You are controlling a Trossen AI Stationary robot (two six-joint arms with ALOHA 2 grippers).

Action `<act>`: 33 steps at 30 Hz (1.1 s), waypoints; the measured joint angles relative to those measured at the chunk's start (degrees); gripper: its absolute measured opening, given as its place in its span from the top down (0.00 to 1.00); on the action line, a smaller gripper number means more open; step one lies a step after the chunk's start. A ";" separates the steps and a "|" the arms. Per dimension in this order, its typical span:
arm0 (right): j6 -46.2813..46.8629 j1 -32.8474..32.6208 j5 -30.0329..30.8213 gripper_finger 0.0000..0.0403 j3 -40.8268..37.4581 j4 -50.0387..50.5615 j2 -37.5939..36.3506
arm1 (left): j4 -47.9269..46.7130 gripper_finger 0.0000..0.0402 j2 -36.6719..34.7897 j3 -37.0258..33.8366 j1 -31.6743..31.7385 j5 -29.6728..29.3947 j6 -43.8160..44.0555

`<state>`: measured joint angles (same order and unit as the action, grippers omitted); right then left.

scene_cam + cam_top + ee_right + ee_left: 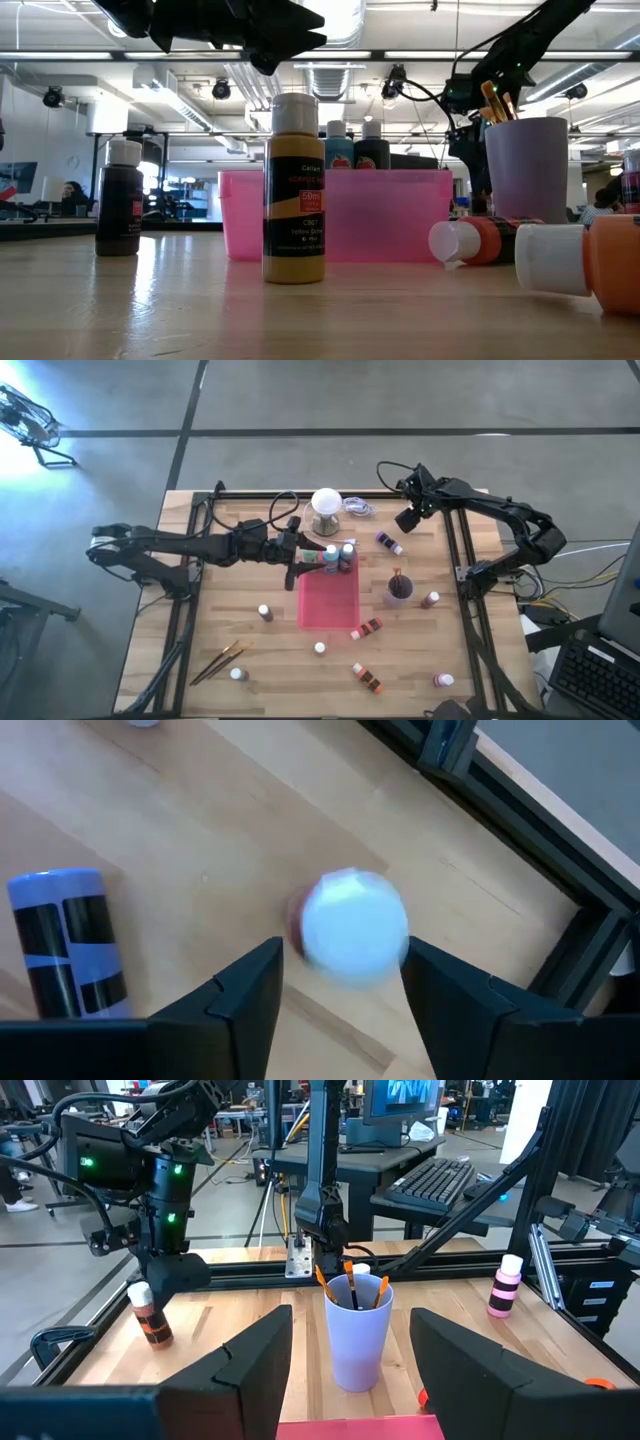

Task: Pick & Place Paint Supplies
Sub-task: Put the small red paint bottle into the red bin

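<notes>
My right gripper points steeply down, open, at the table's far right. It hangs over a small upright brown bottle, whose white cap shows between the two fingers. I see no touch. Beside it a purple bottle lies on its side on the wood. My left gripper stands level and open above the far end of the pink tray, with nothing between its fingers. A teal bottle and a dark bottle stand at that end. A lilac cup holds brushes.
Small bottles stand or lie scattered over the near half: a brown one, a yellow one, orange ones on their sides, and a pink one. Two brushes lie near left. A white ball-topped stand is at the far middle.
</notes>
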<state>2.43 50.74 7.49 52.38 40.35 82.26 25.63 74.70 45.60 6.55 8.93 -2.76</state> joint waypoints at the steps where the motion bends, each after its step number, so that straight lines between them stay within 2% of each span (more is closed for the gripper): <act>1: -0.19 0.00 0.00 0.51 0.00 -0.11 0.08 | 0.02 0.48 0.00 0.00 0.00 0.00 0.02; 4: -0.87 0.00 -0.02 0.53 0.01 -0.13 0.13 | 0.00 0.48 0.00 0.00 0.02 0.00 0.02; 12: -1.10 0.04 0.00 0.69 0.11 -1.18 0.11 | 0.02 0.48 0.00 0.00 0.00 0.00 0.00; 16: -1.10 0.04 0.00 0.71 0.11 -1.75 0.09 | 0.02 0.48 0.00 0.00 0.02 0.00 0.00; 33: -1.38 0.14 0.00 0.48 0.11 -4.10 0.11 | 0.00 0.48 0.00 0.00 0.01 0.00 0.00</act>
<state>1.05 50.88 7.49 52.49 36.25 82.37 25.63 74.70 45.60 6.56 8.93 -2.76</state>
